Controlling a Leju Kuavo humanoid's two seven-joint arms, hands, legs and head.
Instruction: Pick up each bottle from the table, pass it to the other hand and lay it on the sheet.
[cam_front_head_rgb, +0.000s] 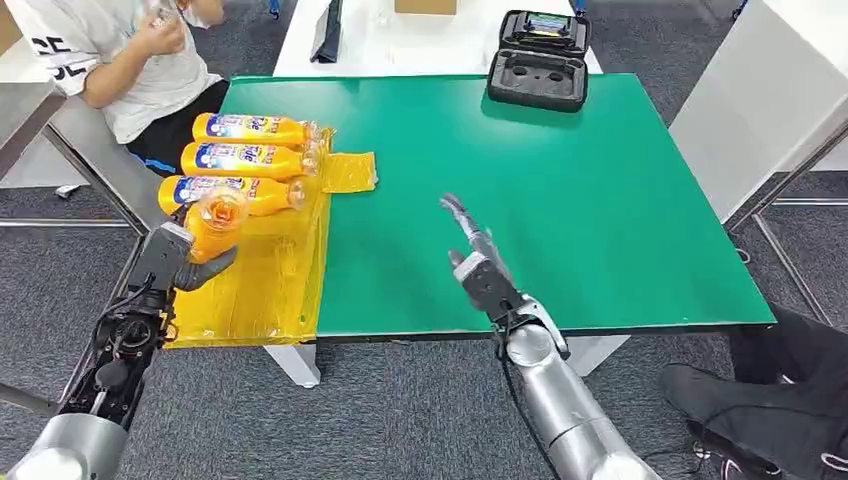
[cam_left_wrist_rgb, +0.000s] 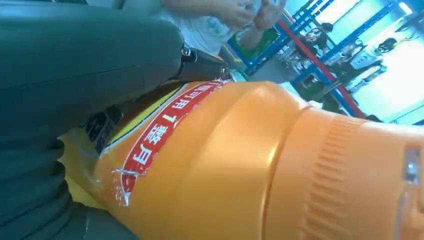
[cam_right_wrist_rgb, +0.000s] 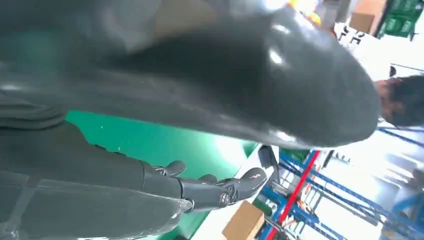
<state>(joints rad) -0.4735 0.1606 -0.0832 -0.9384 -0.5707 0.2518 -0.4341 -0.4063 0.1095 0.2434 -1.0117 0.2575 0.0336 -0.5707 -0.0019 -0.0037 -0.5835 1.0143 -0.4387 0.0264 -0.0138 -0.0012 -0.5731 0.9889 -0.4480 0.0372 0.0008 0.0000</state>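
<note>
The left hand (cam_front_head_rgb: 185, 262) grips a glossy orange plastic bottle (cam_front_head_rgb: 214, 222) over the crinkled, translucent yellow plastic sheet (cam_front_head_rgb: 262, 268), cap end toward the camera in the head view. Up close from the left wrist, that bottle (cam_left_wrist_rgb: 240, 165) shows a smooth rounded shoulder, a finely ribbed orange cap and a red band of printed characters on its label, with the thick grey thumb (cam_left_wrist_rgb: 85, 60) pressed along its side. On the sheet lie 3 more orange bottles with blue-and-white labels, side by side, caps pointing toward the table's middle: the far one (cam_front_head_rgb: 255, 129), the middle one (cam_front_head_rgb: 247, 159) and the near one (cam_front_head_rgb: 232, 191), the held bottle just in front of the near one. The sheet drapes over the left edge of the flat green table top (cam_front_head_rgb: 560, 200). The right hand (cam_front_head_rgb: 472, 255) hovers over the green surface with its dark fingers (cam_right_wrist_rgb: 220, 189) stretched out and apart, holding nothing. At the far edge sits an open black moulded case (cam_front_head_rgb: 540, 60). A seated person in a white shirt (cam_front_head_rgb: 120, 60) is beside the table's far left corner.
</note>
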